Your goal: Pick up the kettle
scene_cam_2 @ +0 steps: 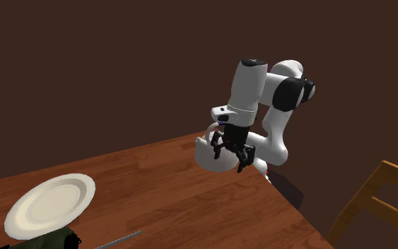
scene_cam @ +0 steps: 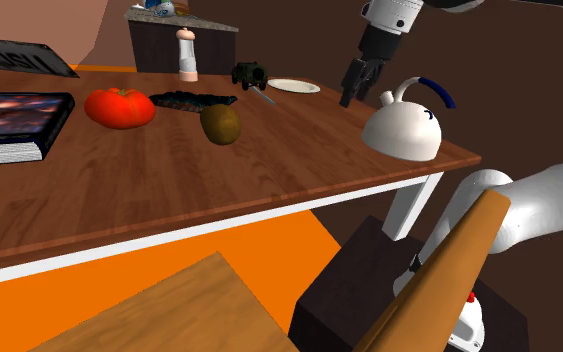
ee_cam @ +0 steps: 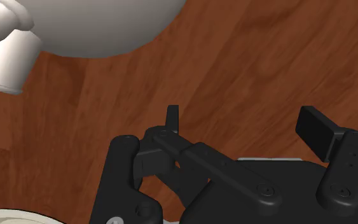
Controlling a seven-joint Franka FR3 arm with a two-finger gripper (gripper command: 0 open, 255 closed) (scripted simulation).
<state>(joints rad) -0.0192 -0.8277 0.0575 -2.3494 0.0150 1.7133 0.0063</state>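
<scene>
Kettle (scene_cam: 401,128) position first: you have a white, squat-bodied one with a dark blue handle arched over its top. It stands on the brown wooden worktop (scene_cam: 169,190), close to the corner at the shoulder view's right, and its spout points toward that view's left. The jaws hang just beside the spout, on its left in the shoulder view, above the wood and apart from the kettle. In the wrist view you can see the two black fingers (ee_cam: 316,127) standing well apart with only bare wood between them, so the jaws are open and hold nothing. The kettle's pale rounded body lies beyond the fingertips. In the second exterior view the kettle shows partly behind the jaws, near the worktop's far edge, and the white arm (scene_cam_2: 249,88) comes down over it.

Moving outward in the shoulder view, you find a small white plate (scene_cam: 294,86) left of the jaws and farther back. A thin grey knife (scene_cam: 261,94) lies just beside it, and a dark green object (scene_cam: 249,72) that I cannot identify sits next to that. Nearer the middle lies a brown oval fruit (scene_cam: 221,124). Left of it is a red tomato (scene_cam: 119,107), and a book (scene_cam: 9,125) lies at the left edge. A white and tan grinder (scene_cam: 187,55) stands upright toward the far edge. Below the worktop's corner a wooden chair (scene_cam: 449,270) leans across the view in front of the stand, over an orange floor (scene_cam: 299,235).
</scene>
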